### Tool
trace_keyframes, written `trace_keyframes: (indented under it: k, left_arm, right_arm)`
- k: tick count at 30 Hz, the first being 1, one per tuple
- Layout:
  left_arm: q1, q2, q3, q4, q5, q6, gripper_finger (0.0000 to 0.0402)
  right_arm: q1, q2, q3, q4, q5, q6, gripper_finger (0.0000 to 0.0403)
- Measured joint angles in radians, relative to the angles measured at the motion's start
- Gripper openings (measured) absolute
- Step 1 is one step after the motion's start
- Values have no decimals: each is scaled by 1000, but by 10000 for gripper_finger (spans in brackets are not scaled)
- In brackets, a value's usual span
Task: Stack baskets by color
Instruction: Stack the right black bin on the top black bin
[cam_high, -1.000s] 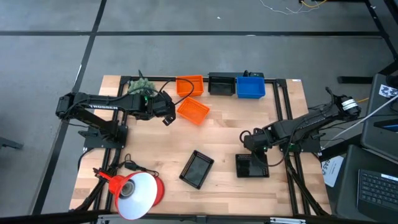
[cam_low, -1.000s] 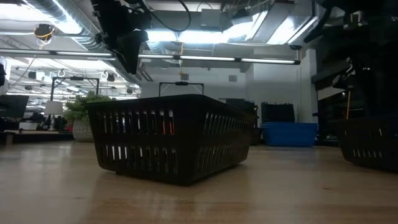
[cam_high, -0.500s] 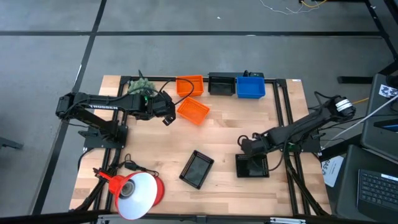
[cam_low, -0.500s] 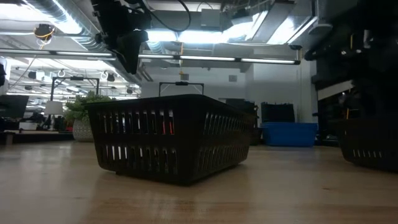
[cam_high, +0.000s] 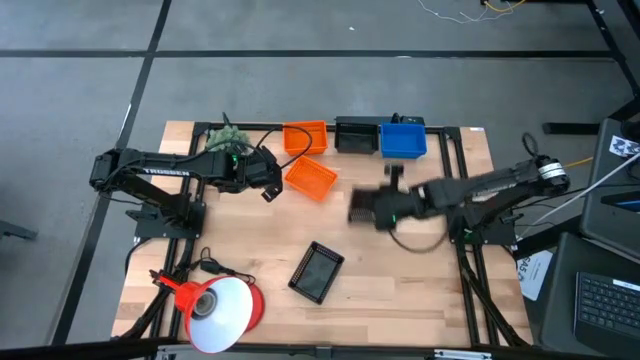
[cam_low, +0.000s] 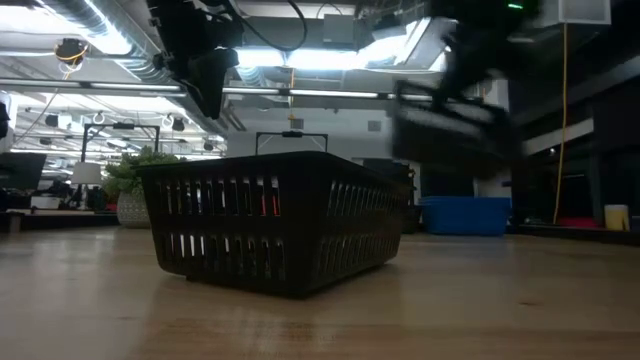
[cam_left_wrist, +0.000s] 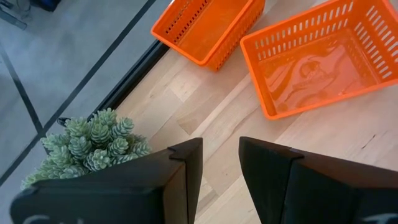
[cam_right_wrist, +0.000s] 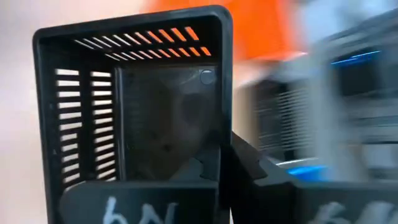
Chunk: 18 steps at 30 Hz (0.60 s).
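My right gripper (cam_high: 388, 207) is shut on a black basket (cam_high: 366, 208), which hangs blurred above the table's middle; the low view shows this black basket (cam_low: 447, 128) high in the air. A second black basket (cam_high: 317, 271) stands on its bottom near the front. A third black basket (cam_high: 354, 133) and a blue basket (cam_high: 403, 139) stand at the far edge. Two orange baskets (cam_high: 305, 137) (cam_high: 311, 178) lie far left of centre. My left gripper (cam_left_wrist: 221, 165) hovers open just left of them, holding nothing. My right gripper pinches one wall of the black basket (cam_right_wrist: 225, 134) at its rim, one finger (cam_right_wrist: 208, 169) inside the basket and the other outside. The basket is lifted clear of the table and tipped, its open side turned toward the wrist.
A red-orange cone lamp (cam_high: 222, 310) lies at the near left corner. A small green plant (cam_high: 226, 137) stands at the far left, close to my left gripper. Bare wood shows at the near right, where the lifted basket stood.
My right gripper has shut on the black basket at the near right and lifted it clear. It has swung the basket up and toward the table's middle and far edge, turning as it went. The basket has tipped from flat.
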Motion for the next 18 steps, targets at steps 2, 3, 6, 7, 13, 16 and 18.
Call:
trace_keyframes:
  k: [2,3,6,7,13,16,18]
  left_arm:
    - [0,0,0,0,0,0,98]
    - [0,0,0,0,0,0,98]
    - [0,0,0,0,0,0,98]
    - [0,0,0,0,0,0,98]
    - [0,0,0,0,0,1,98]
    - [0,0,0,0,0,8,98]
    - [0,0,0,0,0,8,98]
  right_arm:
    - [-89,-1,67,47,70,-162,3]
    - [-143,-1,97,85,69,-234,3]
    - [-322,-1,183,189,-75,-406,2]
    - [-386,3,204,211,-149,-445,2]
    - [-702,103,317,204,-453,-531,2]
    - [-778,200,377,201,-565,-590,2]
    - [-809,282,435,186,-618,-629,1]
